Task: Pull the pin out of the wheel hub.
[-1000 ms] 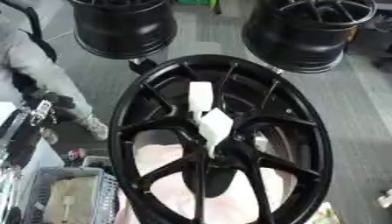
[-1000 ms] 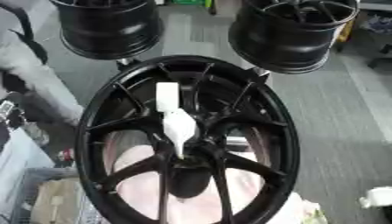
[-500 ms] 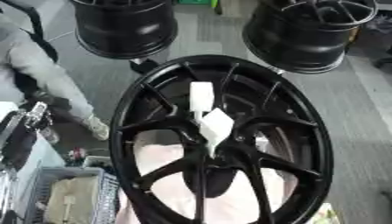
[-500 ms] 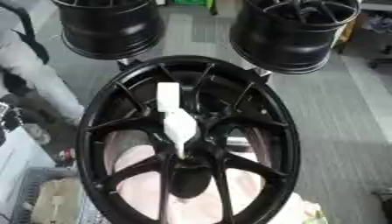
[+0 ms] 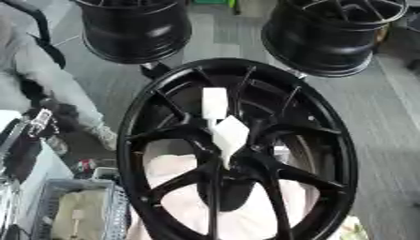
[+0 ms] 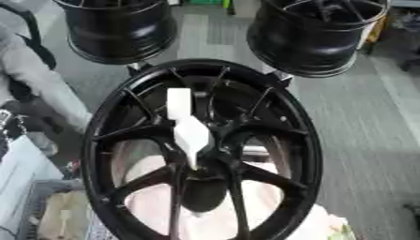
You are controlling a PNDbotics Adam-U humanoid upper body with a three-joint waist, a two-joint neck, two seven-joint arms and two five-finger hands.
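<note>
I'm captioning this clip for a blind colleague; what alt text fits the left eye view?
A white pin sticks up from the centre of a large black spoked wheel hub that fills the view. Two more black wheels stand behind it on a grey floor, and a grey basket sits at lower left; the left robot hand shows at the left edge.

White pin (image 6: 187, 129) stands in the black wheel hub (image 6: 201, 154)

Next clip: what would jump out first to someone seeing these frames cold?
A big black spoked wheel fills the middle of both views, with a white pin standing out of its hub. Two more black wheels stand behind it on the grey floor, upper left and upper right. The left robot hand shows at the left edge.
</note>
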